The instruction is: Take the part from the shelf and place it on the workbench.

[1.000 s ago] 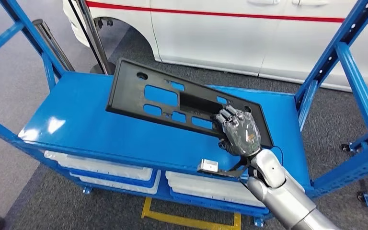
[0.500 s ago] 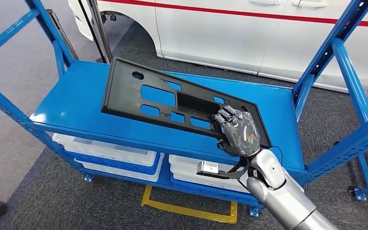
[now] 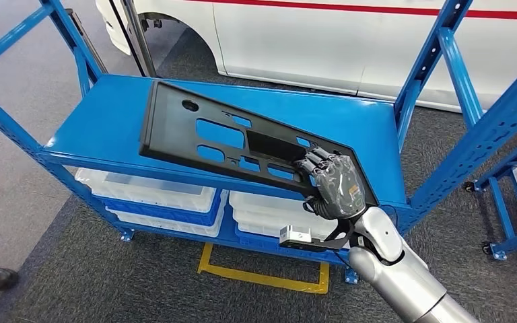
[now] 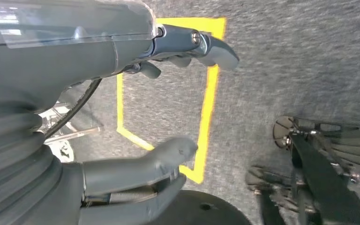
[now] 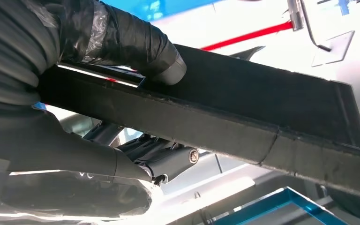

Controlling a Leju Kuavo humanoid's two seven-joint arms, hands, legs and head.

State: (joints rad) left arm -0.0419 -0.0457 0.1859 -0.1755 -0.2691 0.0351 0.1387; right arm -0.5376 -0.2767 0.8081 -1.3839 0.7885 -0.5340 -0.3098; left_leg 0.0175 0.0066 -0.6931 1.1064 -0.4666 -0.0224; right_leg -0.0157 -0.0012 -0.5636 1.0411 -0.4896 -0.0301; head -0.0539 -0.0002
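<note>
Gripping the long black plastic panel at its near right corner, our right hand kept the part tilted, far end out over the blue shelf deck. Across the last second the whole scene slid in the head view: the deck sat higher, the white bins beneath came into fuller sight, and the white car behind climbed up the frame. We read that as our own body shifting rather than the shelf moving, while hand and panel held nearly the same place in the picture. We judged the part lifted and carried, the workbench not yet reached.

Our right wrist view gave what the head view could not: the thumb pressed on one face of the panel's edge, fingers curled under the other. Our left hand hung unclenched and holding nothing above grey carpet and yellow floor tape.
</note>
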